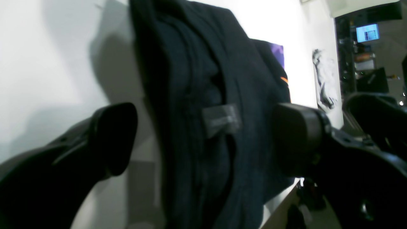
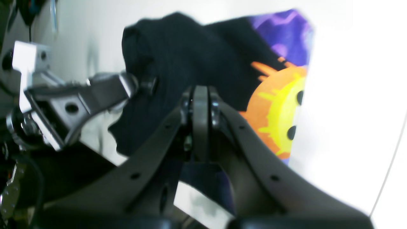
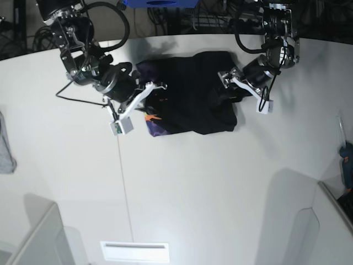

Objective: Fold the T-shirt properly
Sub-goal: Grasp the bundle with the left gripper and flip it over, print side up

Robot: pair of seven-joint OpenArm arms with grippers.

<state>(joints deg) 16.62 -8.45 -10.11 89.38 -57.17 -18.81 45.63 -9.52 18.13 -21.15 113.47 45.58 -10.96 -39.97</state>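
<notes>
On the table (image 3: 220,182) lies the bunched T-shirt (image 3: 193,94).

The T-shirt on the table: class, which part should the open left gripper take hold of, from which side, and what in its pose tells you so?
Probably the bunched black edge of the T-shirt near its grey label, approached from that arm's own side. The left gripper already stands open astride this raised fold, which offers thickness to pinch, whereas flat cloth would not.
</notes>
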